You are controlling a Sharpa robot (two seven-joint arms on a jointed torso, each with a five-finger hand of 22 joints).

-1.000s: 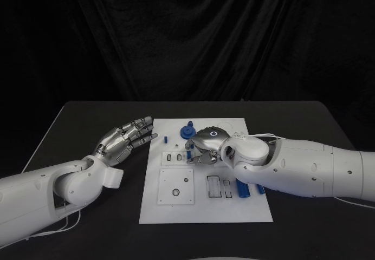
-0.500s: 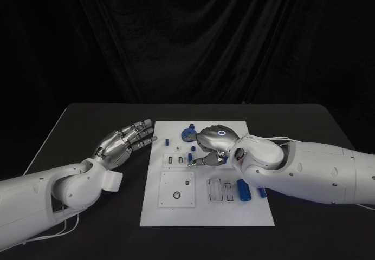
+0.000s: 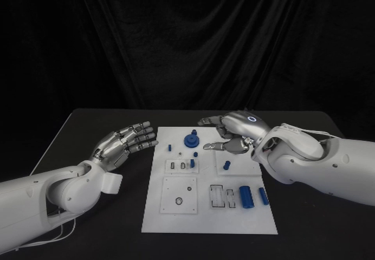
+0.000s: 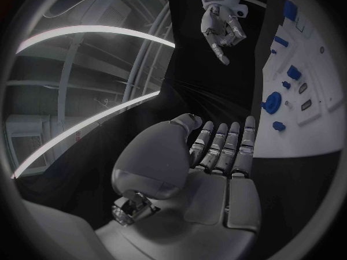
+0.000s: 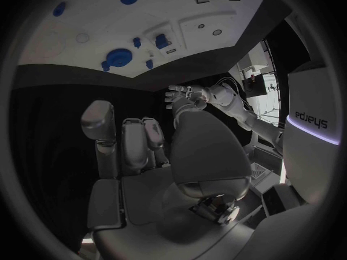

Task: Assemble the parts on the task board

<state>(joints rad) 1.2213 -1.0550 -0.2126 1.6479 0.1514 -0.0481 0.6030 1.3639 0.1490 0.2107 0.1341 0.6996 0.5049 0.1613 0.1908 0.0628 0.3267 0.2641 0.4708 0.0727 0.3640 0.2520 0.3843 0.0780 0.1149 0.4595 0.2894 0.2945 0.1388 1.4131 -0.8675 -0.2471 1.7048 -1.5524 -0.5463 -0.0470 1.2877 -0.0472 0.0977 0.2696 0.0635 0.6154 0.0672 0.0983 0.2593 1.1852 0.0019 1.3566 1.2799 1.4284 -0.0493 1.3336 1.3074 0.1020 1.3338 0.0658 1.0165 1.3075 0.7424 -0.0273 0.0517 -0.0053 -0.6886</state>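
The white task board (image 3: 176,216) lies in the middle of the table. A blue round part (image 3: 191,141) stands near its far edge, and small blue pegs (image 3: 226,165) stand further in. A blue cylinder (image 3: 246,196) and a blue bar (image 3: 263,196) lie near its right edge. My right hand (image 3: 233,133) hovers above the board's far right part, fingers apart, holding nothing. My left hand (image 3: 127,143) floats beside the board's left edge, fingers spread and empty. In the right wrist view the straight fingers (image 5: 130,147) point towards the board (image 5: 87,17) and the round part (image 5: 118,58).
The board has rectangular recessed slots (image 3: 221,196) and a square plate (image 3: 178,193) with small holes. Black tabletop (image 3: 86,124) lies on both sides of the board. A black curtain hangs behind. The left wrist view shows the right hand (image 4: 220,23) and the board (image 4: 318,127).
My right hand has lifted off the board's middle slots and drawn back towards the far right. Small blue pegs that it covered now show. The left hand has hardly moved.
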